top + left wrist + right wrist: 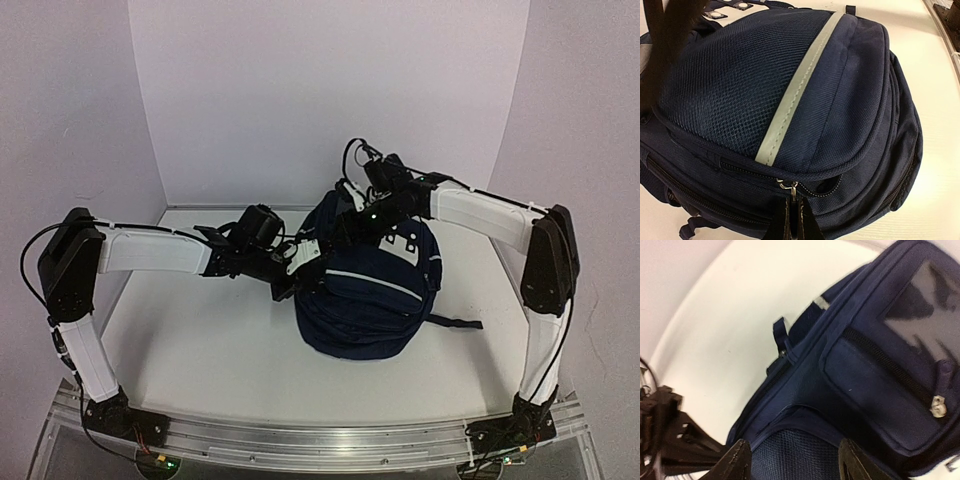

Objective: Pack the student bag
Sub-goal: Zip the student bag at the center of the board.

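Navy student bag front-up, long axis near-to-far; left gripper clamped on zip pull, right gripper splayed.

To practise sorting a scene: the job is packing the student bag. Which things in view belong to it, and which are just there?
Job: bag; zip pull; left claw, shut on the zip pull; right claw, open, at the bag.
Just there: table; rail; walls.

Lab: bare white-walled test booth
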Controlling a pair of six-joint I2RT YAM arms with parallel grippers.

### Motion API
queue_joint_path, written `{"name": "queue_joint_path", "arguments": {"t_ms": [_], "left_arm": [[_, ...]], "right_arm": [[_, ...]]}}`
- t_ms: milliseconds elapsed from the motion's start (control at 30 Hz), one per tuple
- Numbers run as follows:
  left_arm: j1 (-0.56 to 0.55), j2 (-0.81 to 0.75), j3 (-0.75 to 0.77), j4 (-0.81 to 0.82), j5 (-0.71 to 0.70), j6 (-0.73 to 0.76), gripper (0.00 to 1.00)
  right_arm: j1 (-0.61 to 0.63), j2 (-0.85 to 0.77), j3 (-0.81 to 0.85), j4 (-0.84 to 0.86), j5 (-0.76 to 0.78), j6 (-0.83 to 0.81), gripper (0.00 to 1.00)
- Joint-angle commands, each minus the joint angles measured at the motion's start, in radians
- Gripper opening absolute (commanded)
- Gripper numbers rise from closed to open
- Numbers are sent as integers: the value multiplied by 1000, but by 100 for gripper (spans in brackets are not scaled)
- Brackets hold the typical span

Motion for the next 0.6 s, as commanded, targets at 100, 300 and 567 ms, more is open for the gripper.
{"name": "queue_joint_path", "arguments": {"t_ms": [100, 300, 567], "left_arm": [[-11, -52, -28, -25, 36, 17, 0], [-12, -51, -18, -30, 32, 13, 0], [-21, -48, -2, -41, 20, -6, 0]], "right_arm": [[88, 53, 53, -75, 176, 62, 60], [110, 95, 96, -93, 195, 102, 66], [133, 195, 176, -153, 269, 158, 31]]}}
